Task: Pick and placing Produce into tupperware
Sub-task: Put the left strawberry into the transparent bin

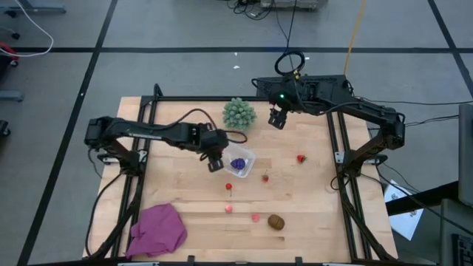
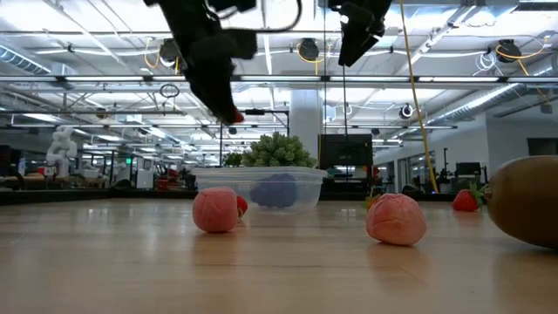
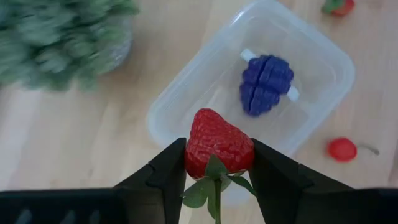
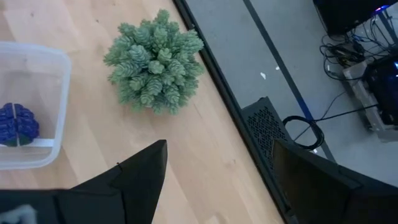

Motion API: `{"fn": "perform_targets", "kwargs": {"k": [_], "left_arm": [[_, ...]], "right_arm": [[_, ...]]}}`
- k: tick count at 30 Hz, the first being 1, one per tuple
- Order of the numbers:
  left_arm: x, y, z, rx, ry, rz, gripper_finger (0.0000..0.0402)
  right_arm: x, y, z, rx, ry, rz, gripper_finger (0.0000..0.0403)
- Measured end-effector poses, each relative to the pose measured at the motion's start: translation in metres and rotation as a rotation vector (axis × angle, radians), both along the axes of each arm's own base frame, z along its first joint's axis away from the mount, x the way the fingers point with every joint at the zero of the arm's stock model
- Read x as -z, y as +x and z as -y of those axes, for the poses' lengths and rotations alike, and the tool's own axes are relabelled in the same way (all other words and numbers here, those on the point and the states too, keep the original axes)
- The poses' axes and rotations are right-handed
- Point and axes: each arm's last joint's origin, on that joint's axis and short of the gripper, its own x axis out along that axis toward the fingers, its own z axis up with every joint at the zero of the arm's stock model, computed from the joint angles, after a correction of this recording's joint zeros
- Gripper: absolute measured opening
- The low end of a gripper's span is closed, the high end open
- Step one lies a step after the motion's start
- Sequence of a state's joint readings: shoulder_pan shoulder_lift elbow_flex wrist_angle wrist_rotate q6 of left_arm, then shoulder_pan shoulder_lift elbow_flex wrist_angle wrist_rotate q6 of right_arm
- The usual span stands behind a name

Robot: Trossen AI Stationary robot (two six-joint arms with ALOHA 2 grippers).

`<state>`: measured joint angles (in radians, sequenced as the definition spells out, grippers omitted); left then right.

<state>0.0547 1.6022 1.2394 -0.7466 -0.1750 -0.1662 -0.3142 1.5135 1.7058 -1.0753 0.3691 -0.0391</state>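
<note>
The clear tupperware (image 1: 242, 163) sits mid-table with a purple grape piece (image 3: 266, 84) inside it. My left gripper (image 1: 215, 162) hovers just left of it, raised off the table, shut on a red toy strawberry (image 3: 217, 140). My right gripper (image 1: 277, 118) hangs open, high near the far edge, right of the green spiky ball (image 1: 239, 113). Loose produce lies on the wood: a strawberry (image 1: 301, 158), a small red piece (image 1: 265, 177), a cherry (image 1: 229, 187), two pink pieces (image 1: 229, 208) (image 1: 256, 217) and a brown oval (image 1: 276, 222). My left gripper pinches the red strawberry's body (image 3: 198, 149) between its two fingers, one on each side, coming from above and pointing down. The berry is lifted clear, its green leaves and stem (image 3: 214, 183) pointing back between the fingers, over the tupperware's near-left rim (image 3: 163, 118).
A magenta cloth (image 1: 157, 229) lies at the near left corner. The green spiky ball stands just beyond the tupperware on its far side. Black frame rails (image 1: 336, 148) run along the table's left and right sides. Bare wood shows right of the container.
</note>
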Motion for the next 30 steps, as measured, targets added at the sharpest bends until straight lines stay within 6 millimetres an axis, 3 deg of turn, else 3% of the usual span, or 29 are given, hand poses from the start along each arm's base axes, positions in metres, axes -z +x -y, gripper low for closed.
{"fn": "perform_targets", "kwargs": {"k": [7,17,30], "left_arm": [[0.036,0.017,-0.014,-0.003,-0.063,-0.083,0.0159],[0.072,0.032,-0.019,0.02,-0.093,-0.145,0.0159],[0.079,0.037,-0.03,0.003,-0.135,-0.116,0.0159]], "right_arm": [[0.0,0.0,0.0,-0.007,-0.002,-0.011,0.0281],[0.0,0.0,0.0,-0.012,-0.004,-0.015,0.0281],[0.001,0.0,0.0,-0.003,0.003,-0.008,0.0281]]}}
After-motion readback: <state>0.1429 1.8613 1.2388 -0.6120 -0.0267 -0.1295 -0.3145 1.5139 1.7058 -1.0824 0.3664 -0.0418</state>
